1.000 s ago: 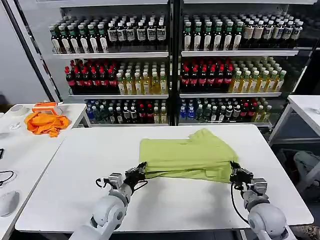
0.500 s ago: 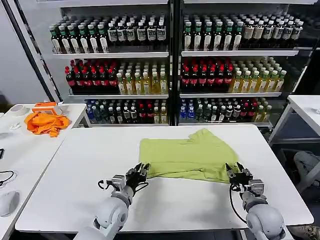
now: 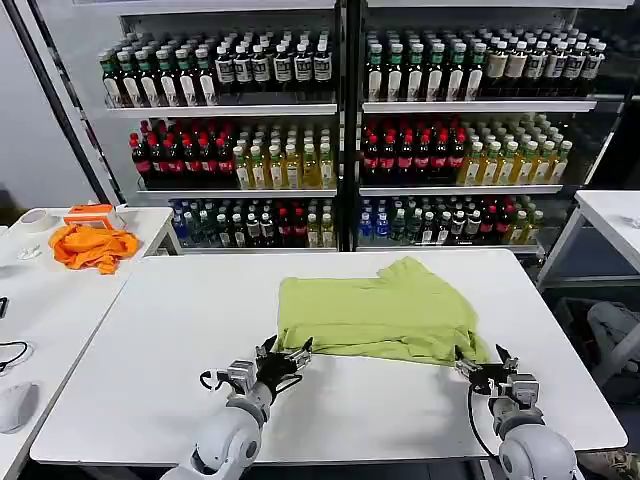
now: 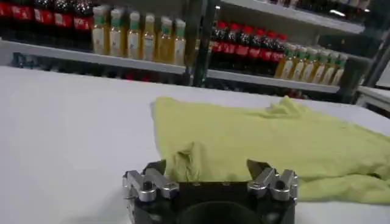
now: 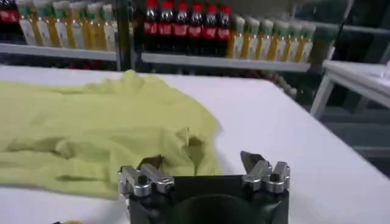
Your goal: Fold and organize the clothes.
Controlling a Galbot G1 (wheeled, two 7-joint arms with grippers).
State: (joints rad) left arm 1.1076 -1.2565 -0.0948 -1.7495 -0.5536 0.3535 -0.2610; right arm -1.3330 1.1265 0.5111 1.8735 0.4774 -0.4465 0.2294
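Head view — left gripper (image 3: pixel 291 355) and right gripper (image 3: pixel 482 366), fingers spread wide, sit at the T-shirt's (image 3: pixel 375 310) near corners on the desk (image 3: pixel 140 380).

The lime T-shirt (image 3: pixel 378 312) lies folded on the white table (image 3: pixel 140 370), a little to the 3 o'clock side of its centre. It is plain, without print, thin and soft. One part sticks out toward 12 o'clock; the near edge is slightly wrinkled.
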